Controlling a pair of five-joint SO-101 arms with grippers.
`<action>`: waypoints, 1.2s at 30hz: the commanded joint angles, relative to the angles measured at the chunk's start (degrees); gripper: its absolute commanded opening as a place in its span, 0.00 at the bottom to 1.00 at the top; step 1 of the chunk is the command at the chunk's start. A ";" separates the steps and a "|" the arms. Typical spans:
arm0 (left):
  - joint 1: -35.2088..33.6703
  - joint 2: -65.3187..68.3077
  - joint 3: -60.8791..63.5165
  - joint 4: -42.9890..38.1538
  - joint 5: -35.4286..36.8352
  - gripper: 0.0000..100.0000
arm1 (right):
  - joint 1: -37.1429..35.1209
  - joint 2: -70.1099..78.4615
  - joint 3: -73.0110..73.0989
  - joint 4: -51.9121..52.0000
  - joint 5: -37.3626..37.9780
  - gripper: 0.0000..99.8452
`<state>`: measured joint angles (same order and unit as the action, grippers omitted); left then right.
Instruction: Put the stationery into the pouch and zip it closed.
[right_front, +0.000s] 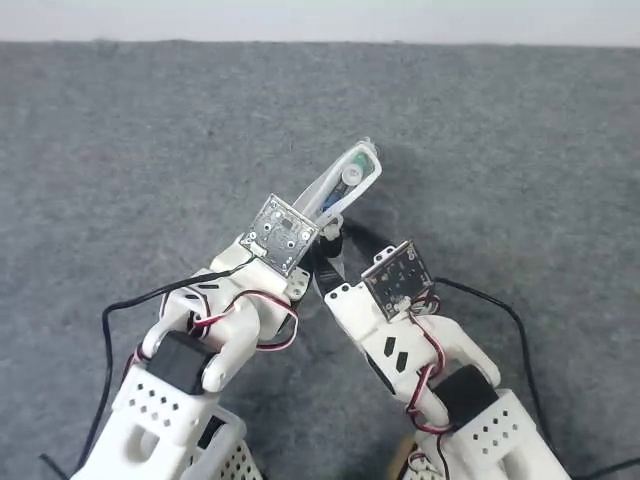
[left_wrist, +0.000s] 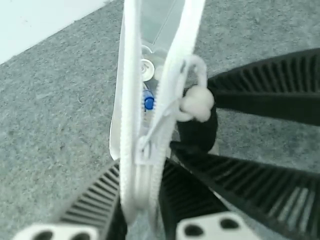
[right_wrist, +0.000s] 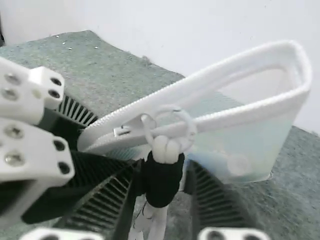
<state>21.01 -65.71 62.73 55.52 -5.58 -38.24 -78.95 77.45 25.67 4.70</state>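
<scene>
A clear pouch (right_front: 345, 185) with a white zipper stands tilted above the grey mat, held up between both arms. Stationery lies inside it: a blue item (left_wrist: 148, 102) and a round white piece (left_wrist: 146, 65). My left gripper (left_wrist: 142, 175) is shut on the pouch's near end, clamping the zipper tape (left_wrist: 135, 150). My right gripper (right_wrist: 162, 172) is closing on the zipper pull, a white knotted cord (right_wrist: 167, 147) on a ring. The slider (right_wrist: 127, 131) sits near the clamped end. Beyond it the two zipper rows (right_wrist: 235, 85) stand apart up to the far end. Both grippers meet at the pouch's near end.
Grey carpet-like mat (right_front: 150, 150) covers the table all around. A pale wall (right_wrist: 150, 30) rises behind the far edge. Black cables (right_front: 510, 320) trail beside the arm bases at the near edge.
</scene>
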 joint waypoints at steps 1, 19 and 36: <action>-0.35 -0.09 -0.04 -1.49 1.05 0.01 | 3.03 -2.07 -4.31 -1.36 0.26 0.00; -0.44 -0.09 0.22 -1.49 1.05 0.01 | 11.56 -2.51 -13.01 9.54 -2.20 0.01; -0.44 -0.09 1.71 -3.52 -0.09 0.01 | 18.51 -2.51 -15.47 11.30 -2.64 0.01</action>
<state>21.19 -65.71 64.04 52.18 -5.76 -24.09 -79.56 67.08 36.66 3.21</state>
